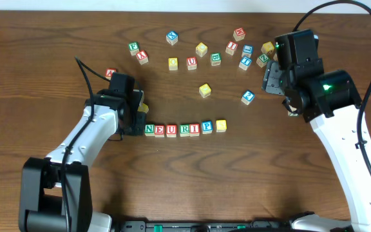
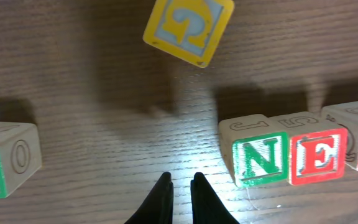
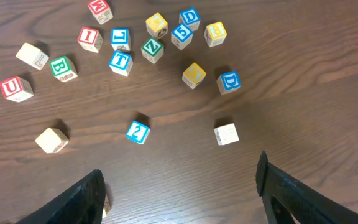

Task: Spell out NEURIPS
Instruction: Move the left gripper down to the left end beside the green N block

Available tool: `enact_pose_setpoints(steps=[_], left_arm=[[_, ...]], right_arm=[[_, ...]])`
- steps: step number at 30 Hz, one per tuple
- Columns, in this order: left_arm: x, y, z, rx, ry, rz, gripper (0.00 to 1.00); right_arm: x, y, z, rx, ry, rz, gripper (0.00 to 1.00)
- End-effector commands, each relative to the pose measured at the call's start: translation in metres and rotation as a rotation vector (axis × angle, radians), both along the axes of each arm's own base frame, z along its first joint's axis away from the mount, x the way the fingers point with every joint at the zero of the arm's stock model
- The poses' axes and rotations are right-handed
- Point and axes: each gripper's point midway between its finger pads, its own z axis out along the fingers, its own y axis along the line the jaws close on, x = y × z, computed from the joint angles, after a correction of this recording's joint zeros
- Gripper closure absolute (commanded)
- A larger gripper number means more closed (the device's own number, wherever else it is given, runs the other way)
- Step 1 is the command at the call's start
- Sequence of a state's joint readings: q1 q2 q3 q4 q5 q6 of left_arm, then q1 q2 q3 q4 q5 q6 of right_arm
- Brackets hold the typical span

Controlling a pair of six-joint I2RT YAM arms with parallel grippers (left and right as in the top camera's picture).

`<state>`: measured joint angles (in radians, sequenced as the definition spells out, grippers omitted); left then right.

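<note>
Left pincer (image 2: 180,198) is pinched nearly closed and empty, just beside the N block (image 2: 261,158); its wrist view cuts the row off after E. Only the overhead shows the whole row (image 1: 179,129), NEURIP, with a yellow block (image 1: 221,125) at its end. Right pincer (image 3: 182,186) gapes wide above loose blocks (image 3: 137,132).

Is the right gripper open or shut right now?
Open. The right gripper shows its two fingers far apart near the wrist view's bottom corners, with nothing held between them.
</note>
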<state>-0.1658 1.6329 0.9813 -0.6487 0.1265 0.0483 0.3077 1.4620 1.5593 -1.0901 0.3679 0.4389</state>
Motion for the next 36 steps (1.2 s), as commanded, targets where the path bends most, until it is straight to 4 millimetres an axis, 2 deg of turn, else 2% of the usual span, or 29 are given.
enact_pose_setpoints(steps=[1,9,32,36], left_arm=[[-0.008,-0.004,-0.008,-0.019,0.032,0.001,0.89],[-0.019,-0.002,-0.023,-0.016,0.048,0.001,0.89],[-0.015,-0.003,-0.022,-0.02,0.031,0.001,0.89],[-0.013,-0.012,-0.021,-0.071,0.027,-0.009,0.89]], right_arm=[[0.0,-0.005,0.009,-0.011,-0.023,-0.008,0.27],[0.0,-0.005,0.01,-0.011,-0.024,-0.008,0.27],[0.0,-0.003,0.009,-0.001,-0.02,-0.002,0.28],[0.0,-0.003,0.009,0.003,-0.02,0.001,0.29]])
